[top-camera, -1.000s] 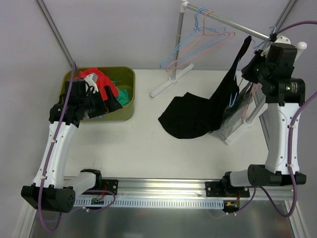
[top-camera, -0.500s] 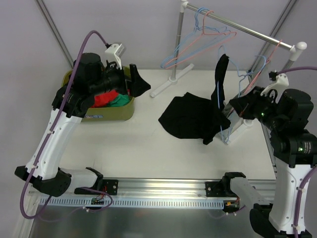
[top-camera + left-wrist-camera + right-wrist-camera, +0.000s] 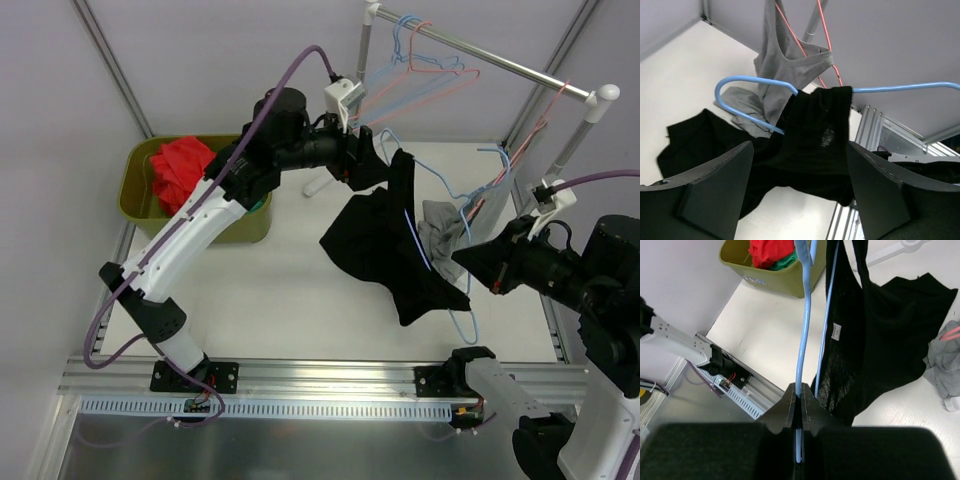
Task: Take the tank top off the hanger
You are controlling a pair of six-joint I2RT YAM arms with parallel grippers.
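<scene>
Our left gripper now faces the tank top, jaws wide; our right gripper pinches the hanger

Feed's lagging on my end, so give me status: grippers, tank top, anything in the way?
Right gripper shut on blue hanger. Left gripper open at tank top, no grip yet. Top draped over hanger. Grey garment hangs close beside it.

The tank top is matt black cloth, the blue hanger smooth and glossy, the rail bare metal
</scene>
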